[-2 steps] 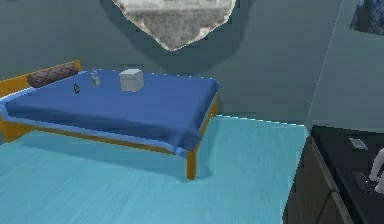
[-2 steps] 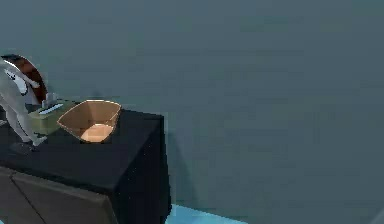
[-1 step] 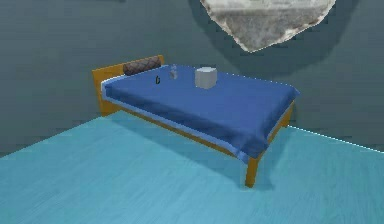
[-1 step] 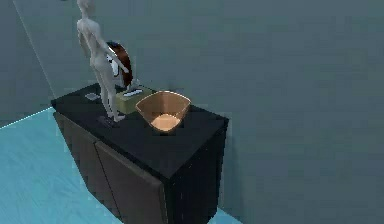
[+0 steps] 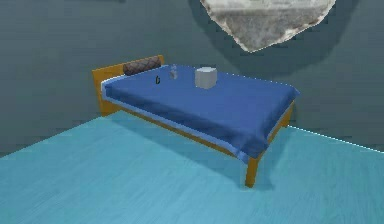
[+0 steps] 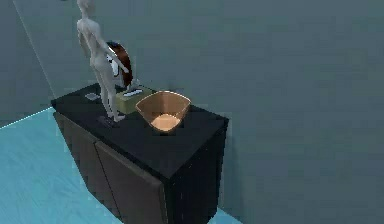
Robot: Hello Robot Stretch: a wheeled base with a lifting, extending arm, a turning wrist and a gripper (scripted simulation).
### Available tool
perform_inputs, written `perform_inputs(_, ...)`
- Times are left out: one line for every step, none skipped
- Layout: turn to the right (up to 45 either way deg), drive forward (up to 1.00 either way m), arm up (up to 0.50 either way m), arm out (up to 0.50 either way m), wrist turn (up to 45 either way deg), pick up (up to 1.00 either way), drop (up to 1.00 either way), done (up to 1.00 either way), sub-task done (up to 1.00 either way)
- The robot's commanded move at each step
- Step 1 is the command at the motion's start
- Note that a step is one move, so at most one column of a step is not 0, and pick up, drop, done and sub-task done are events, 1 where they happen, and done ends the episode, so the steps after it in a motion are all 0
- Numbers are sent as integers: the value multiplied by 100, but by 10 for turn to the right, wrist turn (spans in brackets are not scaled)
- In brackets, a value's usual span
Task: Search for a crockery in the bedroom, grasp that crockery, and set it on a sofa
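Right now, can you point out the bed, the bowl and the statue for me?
bed [image 5: 215, 105], forward view, on the blue cover.
bowl [image 6: 163, 108], arm side view, on its inner wall.
statue [image 6: 97, 55], arm side view, on its torso.

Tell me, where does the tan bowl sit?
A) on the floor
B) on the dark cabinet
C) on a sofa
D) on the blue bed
B: in the arm side view the bowl rests on top of the dark cabinet, next to a pale statue.
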Motion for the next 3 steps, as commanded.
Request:
perform_inputs(0,0,38,0,0,0,0,0,0)
perform_inputs(0,0,0,38,0,0,0,0,0)
perform_inputs(0,0,0,0,450,0,0,0,0)
